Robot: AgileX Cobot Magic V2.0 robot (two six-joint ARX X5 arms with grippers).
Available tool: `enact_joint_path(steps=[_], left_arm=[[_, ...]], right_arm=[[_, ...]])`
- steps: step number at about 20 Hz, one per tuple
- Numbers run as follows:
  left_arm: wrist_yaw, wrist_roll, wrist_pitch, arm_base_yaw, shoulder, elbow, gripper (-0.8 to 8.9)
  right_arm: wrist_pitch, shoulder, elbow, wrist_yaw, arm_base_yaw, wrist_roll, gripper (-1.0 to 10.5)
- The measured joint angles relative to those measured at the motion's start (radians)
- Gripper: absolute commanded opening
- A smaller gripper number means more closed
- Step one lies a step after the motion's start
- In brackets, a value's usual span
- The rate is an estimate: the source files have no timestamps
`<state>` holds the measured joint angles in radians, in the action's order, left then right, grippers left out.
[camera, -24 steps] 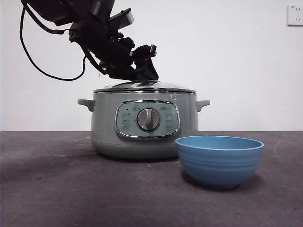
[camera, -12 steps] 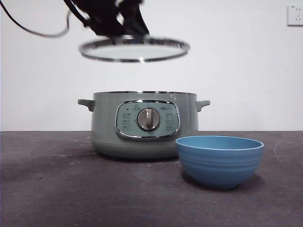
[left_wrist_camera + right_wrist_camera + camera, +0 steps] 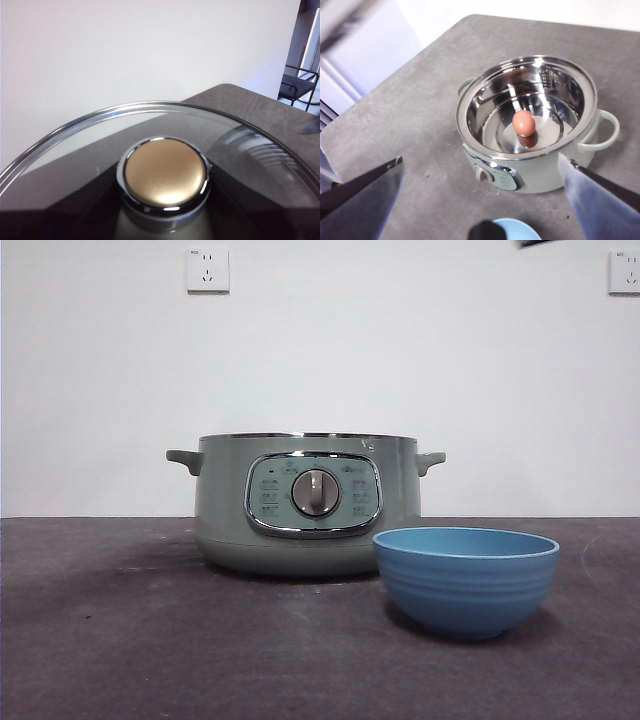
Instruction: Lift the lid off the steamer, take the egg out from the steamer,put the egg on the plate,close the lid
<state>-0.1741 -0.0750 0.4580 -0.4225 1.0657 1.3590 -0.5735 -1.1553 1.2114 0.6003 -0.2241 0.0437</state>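
The steamer [image 3: 305, 502] stands open on the table; in the right wrist view [image 3: 530, 170] its steel inside shows. A brown egg [image 3: 524, 122] lies in the middle of it. The blue plate [image 3: 465, 580] stands in front of the steamer to the right, and its rim shows in the right wrist view [image 3: 517, 229]. My left gripper [image 3: 163, 216] is shut on the knob [image 3: 165, 172] of the lid [image 3: 90, 135] and holds it up in the air, out of the front view. My right gripper [image 3: 480, 160] is open, high above the steamer.
The dark grey table [image 3: 120, 640] runs to a white wall with two sockets [image 3: 207, 270]. A small black tip of an arm [image 3: 540, 243] shows at the top edge of the front view. A chair [image 3: 295, 82] stands beyond the table's edge.
The left arm has carried the lid up and out of the front view. The steamer now stands open. The plate has not moved.
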Motion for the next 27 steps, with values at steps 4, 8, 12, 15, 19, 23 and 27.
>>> enact_joint_path(steps=[4, 8, 12, 15, 19, 23, 27], left_arm=[[0.000, 0.000, 0.080, 0.000, -0.081, 0.000, -0.08], [0.011, 0.000, 0.138, 0.000, -0.144, 0.000, -0.08], [0.034, 0.000, 0.201, 0.000, -0.190, 0.000, -0.08], [0.041, 0.000, 0.232, 0.000, -0.211, 0.000, -0.08], [0.041, 0.000, 0.255, 0.000, -0.241, 0.000, -0.08], [0.041, 0.000, 0.281, 0.000, -0.255, 0.000, -0.08], [0.041, 0.000, 0.290, 0.000, -0.254, 0.000, -0.08]], right_arm=[[0.017, -0.108, 0.061, -0.075, -0.060, -0.006, 6.2], [0.020, -0.233, 0.165, -0.158, -0.125, 0.001, 6.2], [0.005, -0.386, 0.304, -0.248, -0.182, 0.026, 6.2], [0.005, -0.503, 0.403, -0.323, -0.219, 0.055, 6.2], [0.018, -0.699, 0.544, -0.414, -0.276, 0.107, 6.2], [0.052, -0.840, 0.589, -0.472, -0.303, 0.152, 6.2], [0.066, -0.909, 0.589, -0.473, -0.307, 0.164, 6.2]])
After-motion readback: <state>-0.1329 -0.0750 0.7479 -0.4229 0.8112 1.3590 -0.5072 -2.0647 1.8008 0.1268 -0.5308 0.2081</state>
